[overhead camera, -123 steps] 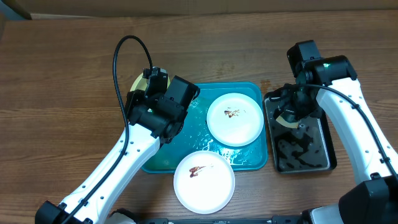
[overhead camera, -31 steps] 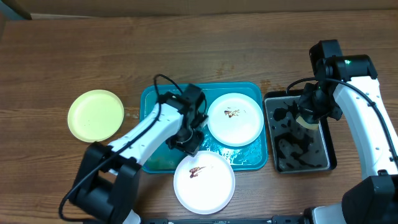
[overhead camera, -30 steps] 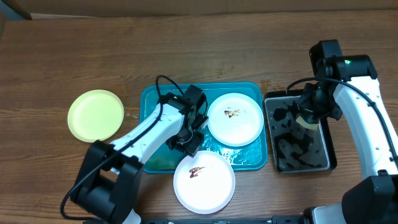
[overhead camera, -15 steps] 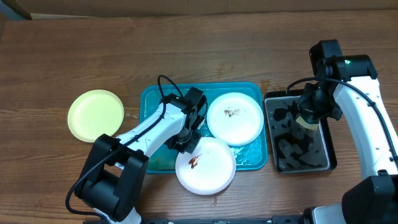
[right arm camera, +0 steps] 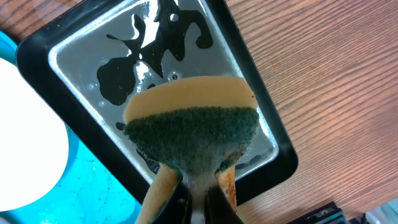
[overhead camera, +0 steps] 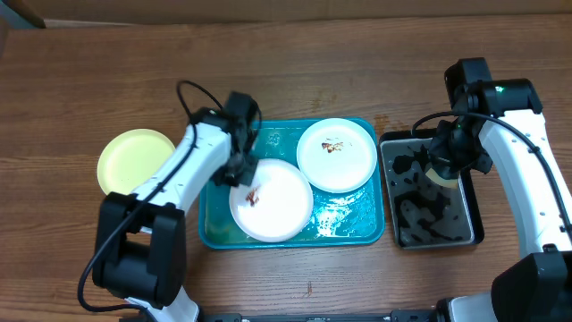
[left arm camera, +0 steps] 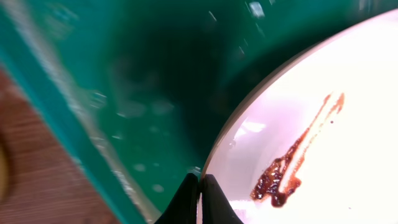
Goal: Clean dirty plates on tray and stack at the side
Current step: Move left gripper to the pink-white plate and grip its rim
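Note:
The turquoise tray (overhead camera: 357, 228) holds two white plates. The near one (overhead camera: 277, 206) has a brown smear (left arm camera: 292, 171) and my left gripper (overhead camera: 239, 174) is shut on its left rim (left arm camera: 200, 193). The second white plate (overhead camera: 344, 161) lies at the tray's back right with a small brown smear. The pale yellow-green plate (overhead camera: 134, 161) rests on the table left of the tray. My right gripper (overhead camera: 442, 165) is shut on a yellow sponge with a green scouring face (right arm camera: 193, 124), held over the black tray (right arm camera: 74, 46).
The black tray (overhead camera: 465, 228) stands right of the turquoise tray and holds water with dark patches. The turquoise tray floor is wet. Wooden table surface lies all around.
My left gripper has pulled the near white plate from the tray's front edge back and left, fully onto the tray. The right arm has stayed still.

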`<state>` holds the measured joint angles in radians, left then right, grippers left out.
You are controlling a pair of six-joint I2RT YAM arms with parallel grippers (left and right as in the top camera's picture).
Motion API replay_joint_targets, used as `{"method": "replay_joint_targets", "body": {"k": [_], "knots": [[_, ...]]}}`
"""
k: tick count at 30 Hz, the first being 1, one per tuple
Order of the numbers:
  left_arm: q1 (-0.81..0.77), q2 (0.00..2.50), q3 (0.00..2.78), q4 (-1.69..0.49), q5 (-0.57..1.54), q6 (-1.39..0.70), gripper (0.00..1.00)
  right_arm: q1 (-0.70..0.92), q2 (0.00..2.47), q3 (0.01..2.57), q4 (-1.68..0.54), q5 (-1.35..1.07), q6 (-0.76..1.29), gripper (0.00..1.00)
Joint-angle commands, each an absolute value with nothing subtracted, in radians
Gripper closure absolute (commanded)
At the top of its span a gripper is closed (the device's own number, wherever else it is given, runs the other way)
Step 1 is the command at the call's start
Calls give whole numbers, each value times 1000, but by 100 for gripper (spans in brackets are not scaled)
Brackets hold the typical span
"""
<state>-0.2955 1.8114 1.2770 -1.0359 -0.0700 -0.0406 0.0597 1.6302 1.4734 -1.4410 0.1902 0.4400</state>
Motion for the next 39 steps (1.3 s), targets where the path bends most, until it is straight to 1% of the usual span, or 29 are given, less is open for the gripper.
{"method": "replay_joint_targets", "body": {"k": [1, 2, 3, 4, 5, 6, 8, 10, 14, 17, 18, 21, 25, 30, 34, 39], "knots": [[-258, 1823, 1378, -1035, -93, -15, 95, 58, 1627, 1492, -1440, 201, 437, 96], [-250, 1823, 1405, -1034, -93, -14, 83, 58, 1627, 1492, -1441, 201, 437, 96], [-243, 1823, 1427, -1032, -93, -14, 60, 58, 1627, 1492, -1442, 201, 437, 96], [-238, 1823, 1448, -1032, -93, -14, 45, 58, 1627, 1492, -1443, 201, 437, 96], [-235, 1823, 1468, -1032, -90, -16, 38, 58, 1627, 1492, -1444, 201, 437, 96], [-234, 1823, 1486, -1036, -78, -25, 34, 58, 1627, 1492, -1444, 201, 437, 96], [-235, 1823, 1506, -1048, -24, -30, 22, 58, 1627, 1492, -1444, 201, 437, 96], [-238, 1823, 1508, -1079, 75, -39, 0, 58, 1627, 1492, -1443, 201, 437, 96], [-257, 1824, 1499, -1214, 276, -168, 0, 58, 1627, 1492, -1443, 201, 436, 96], [-276, 1824, 1468, -1299, 329, -390, 1, 58, 1627, 1492, -1442, 201, 437, 96], [-281, 1824, 1453, -1310, 354, -453, 0, 58, 1627, 1492, -1442, 201, 437, 96], [-289, 1824, 1389, -1301, 425, -557, 0, 58, 1627, 1492, -1442, 201, 437, 96], [-312, 1823, 1291, -1260, 408, -765, 2, 58, 1627, 1492, -1443, 201, 436, 96], [-393, 1823, 1212, -1164, 389, -925, 2, 58, 1627, 1492, -1443, 202, 436, 96], [-462, 1823, 1205, -1150, 257, -1093, 0, 58, 1627, 1492, -1443, 202, 418, 96], [-494, 1823, 1205, -1116, 226, -1200, 0, 58, 1627, 1492, -1443, 201, 418, 96]]}}
